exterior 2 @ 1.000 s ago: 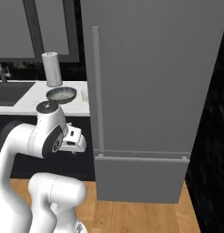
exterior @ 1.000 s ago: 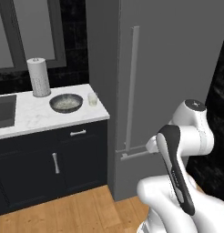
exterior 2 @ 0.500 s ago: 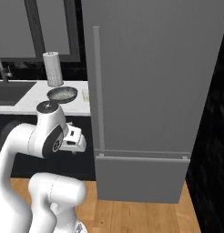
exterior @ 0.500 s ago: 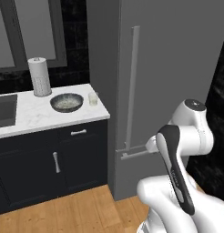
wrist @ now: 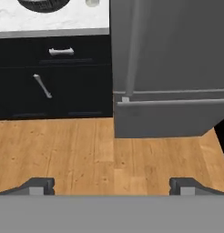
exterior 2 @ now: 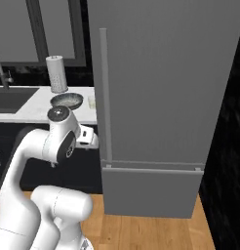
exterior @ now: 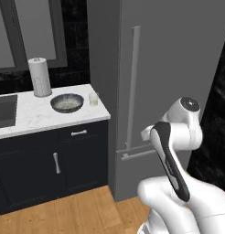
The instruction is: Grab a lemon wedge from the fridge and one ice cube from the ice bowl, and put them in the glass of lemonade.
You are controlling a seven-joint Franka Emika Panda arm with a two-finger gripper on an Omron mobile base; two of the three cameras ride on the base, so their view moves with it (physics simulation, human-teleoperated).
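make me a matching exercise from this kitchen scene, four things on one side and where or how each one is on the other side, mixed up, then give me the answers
Things:
1. fridge
2. ice bowl
3. glass of lemonade
4. paper-towel roll

Descriptions:
A. upright at the back of the counter, against the wall
B. on the counter between the bowl and the fridge
C. doors shut, tall bar handle
D. wide and round, in front of the towel roll

Pairs: 1-C, 2-D, 3-B, 4-A
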